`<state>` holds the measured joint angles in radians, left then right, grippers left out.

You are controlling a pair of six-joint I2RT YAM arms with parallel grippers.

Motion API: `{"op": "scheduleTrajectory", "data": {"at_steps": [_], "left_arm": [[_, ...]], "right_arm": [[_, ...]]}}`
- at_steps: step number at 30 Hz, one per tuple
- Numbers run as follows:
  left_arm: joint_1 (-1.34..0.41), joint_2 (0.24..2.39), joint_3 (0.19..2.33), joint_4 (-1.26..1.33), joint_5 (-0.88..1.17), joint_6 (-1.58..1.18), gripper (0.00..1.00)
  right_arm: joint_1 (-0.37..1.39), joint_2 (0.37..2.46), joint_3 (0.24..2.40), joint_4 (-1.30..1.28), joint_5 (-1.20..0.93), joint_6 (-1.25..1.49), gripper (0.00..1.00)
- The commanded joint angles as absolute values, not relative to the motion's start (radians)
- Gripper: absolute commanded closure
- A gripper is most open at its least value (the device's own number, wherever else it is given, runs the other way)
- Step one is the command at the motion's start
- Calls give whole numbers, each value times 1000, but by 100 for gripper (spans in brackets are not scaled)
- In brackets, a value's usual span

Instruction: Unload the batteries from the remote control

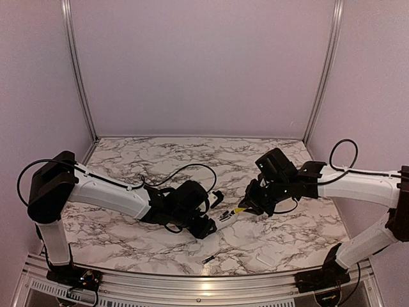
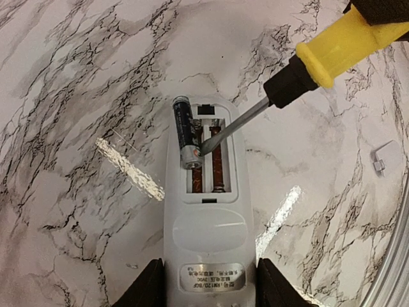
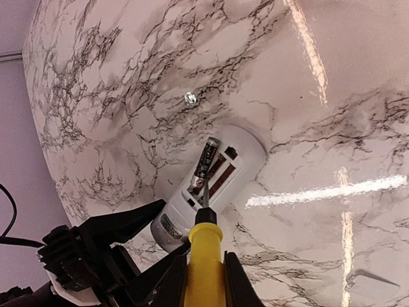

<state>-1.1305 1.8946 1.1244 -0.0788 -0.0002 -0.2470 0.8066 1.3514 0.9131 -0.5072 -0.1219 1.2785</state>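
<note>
a marbled white counter (image 1: 160, 160) carries everything. the left claw (image 2: 211, 288) grips the remote control (image 2: 208, 211) by its sides at one end. the remote lies on the counter with its open compartment facing up. the right claw (image 3: 204, 281) is clamped tight on a yellow-handled screwdriver (image 2: 319, 54), whose tip touches one battery (image 2: 185, 137) lying aslant over the compartment's rim. another battery (image 1: 208, 260) lies loose near the counter's front edge. a small white cover (image 2: 386, 158) rests well apart from the remote.
</note>
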Motion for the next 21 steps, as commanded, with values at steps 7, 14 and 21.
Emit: {"op": "scheduleTrajectory", "data": {"at_steps": [7,14,21], "left_arm": [[-1134,1938,1147,-76,25,-230,100],[-1134,1944,1152,-85,25,-221,100],[-1134,1908,1149,-89,22,-208,100]], "right_arm": [[800,1397,1010,-568,-95,1238,100],[797,1406,1026,-578,-94,1230,100],[795,1378,1057,-611,-87,1225,100]]}}
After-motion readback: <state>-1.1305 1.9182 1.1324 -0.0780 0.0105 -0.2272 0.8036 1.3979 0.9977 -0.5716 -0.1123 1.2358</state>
